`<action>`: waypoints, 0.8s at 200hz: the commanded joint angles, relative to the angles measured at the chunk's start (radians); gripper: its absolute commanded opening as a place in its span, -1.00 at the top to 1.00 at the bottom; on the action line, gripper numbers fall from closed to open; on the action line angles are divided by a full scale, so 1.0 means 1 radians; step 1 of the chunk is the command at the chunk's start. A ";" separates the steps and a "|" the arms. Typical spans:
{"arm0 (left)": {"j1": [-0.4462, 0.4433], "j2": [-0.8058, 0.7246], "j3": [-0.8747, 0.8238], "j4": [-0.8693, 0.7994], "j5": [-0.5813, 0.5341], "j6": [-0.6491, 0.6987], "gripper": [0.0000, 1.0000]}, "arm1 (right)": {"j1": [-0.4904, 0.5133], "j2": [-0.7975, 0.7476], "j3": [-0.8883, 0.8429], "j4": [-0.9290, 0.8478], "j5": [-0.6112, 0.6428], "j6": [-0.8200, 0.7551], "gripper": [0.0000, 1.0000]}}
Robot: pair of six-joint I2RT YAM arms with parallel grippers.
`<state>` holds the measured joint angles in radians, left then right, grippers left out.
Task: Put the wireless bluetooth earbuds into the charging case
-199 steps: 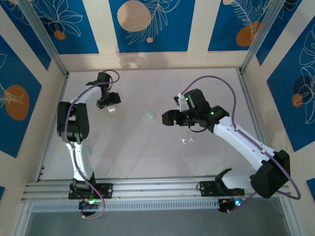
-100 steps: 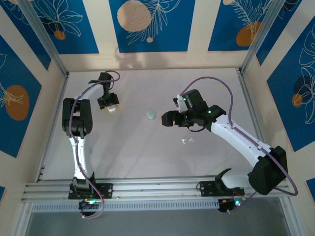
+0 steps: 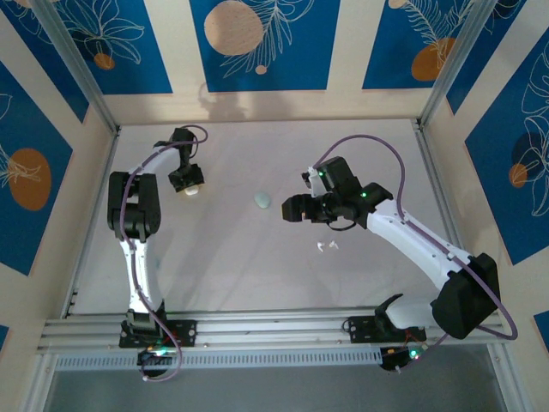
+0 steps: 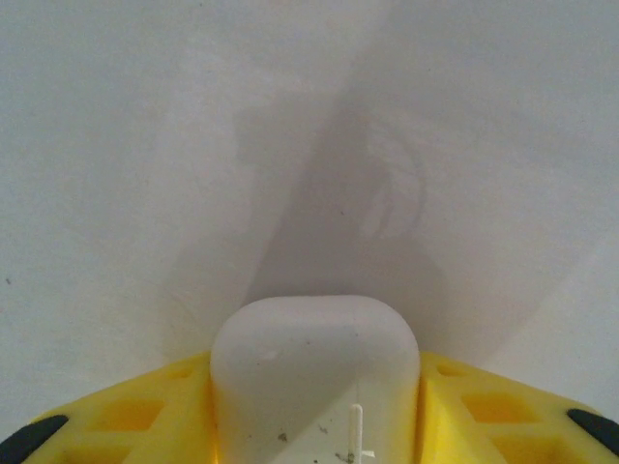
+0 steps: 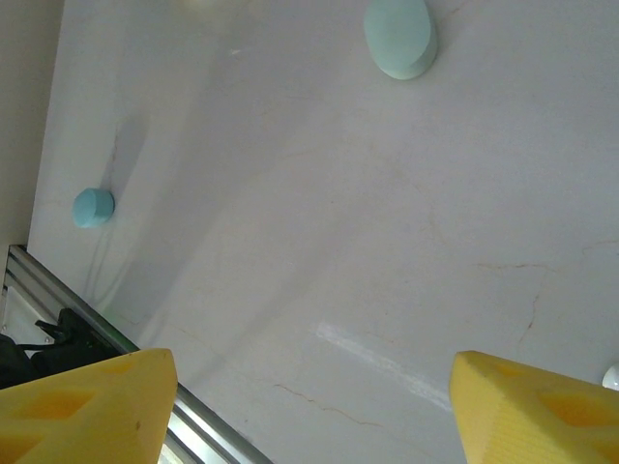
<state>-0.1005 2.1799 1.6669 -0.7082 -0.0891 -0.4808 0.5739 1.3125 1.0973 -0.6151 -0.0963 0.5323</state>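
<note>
The white earbuds [image 3: 324, 247] lie loose on the table [image 3: 240, 257], just right of centre in the top view and well apart from both cases. A small teal piece [image 5: 93, 207], perhaps another earbud, sits at the left of the right wrist view.

The white case [image 4: 314, 372] is at the upper left of the top view, inside your left hand [image 3: 187, 181]. That hand is narrow around it, with both yellow fingers [image 4: 145, 420] against its sides. The teal case [image 3: 262, 199] lies near centre, just left of your right hand [image 3: 292, 206], which stands wide with nothing in it.

Watch that white case: it is smooth and rounded, so a hard or off-centre squeeze could squirt it out or tip it. You cannot tell here whether its lid is open; if it is shut, no earbud will go in.

The earbuds are tiny beside your fingers, so a pinch slightly off could flick one across the table. You could also put a white earbud in the teal case.
</note>
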 commanded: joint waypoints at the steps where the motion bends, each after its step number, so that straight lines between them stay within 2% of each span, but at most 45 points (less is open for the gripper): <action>1: -0.004 -0.065 -0.060 -0.036 0.052 -0.041 0.07 | -0.006 -0.035 -0.015 -0.021 0.020 0.016 -0.50; 22: -0.021 -0.172 -0.180 0.018 0.091 -0.108 0.07 | -0.008 -0.058 -0.040 -0.011 0.047 0.028 -0.50; 55: -0.095 -0.437 -0.488 0.160 0.134 -0.280 0.09 | -0.019 -0.096 -0.093 0.021 0.074 0.062 -0.50; 85: -0.205 -0.709 -0.736 0.285 0.152 -0.532 0.10 | -0.019 -0.156 -0.178 0.126 0.055 0.072 -0.44; 109: -0.305 -0.911 -0.879 0.356 0.115 -0.738 0.12 | -0.023 -0.209 -0.242 0.219 0.010 0.105 -0.41; 123: -0.352 -1.015 -0.936 0.385 0.089 -0.857 0.13 | -0.022 -0.245 -0.297 0.321 -0.046 0.140 -0.38; 135: -0.387 -1.088 -0.966 0.412 0.070 -0.944 0.14 | -0.004 -0.280 -0.368 0.479 -0.071 0.184 -0.33; 160: -0.433 -1.183 -0.993 0.444 0.052 -1.096 0.14 | 0.112 -0.336 -0.504 0.800 0.078 0.206 -0.24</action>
<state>-0.4953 1.0653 0.6949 -0.3454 0.0116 -1.3083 0.5941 1.0222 0.6834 -0.1715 -0.0944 0.6880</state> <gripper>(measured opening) 0.431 0.629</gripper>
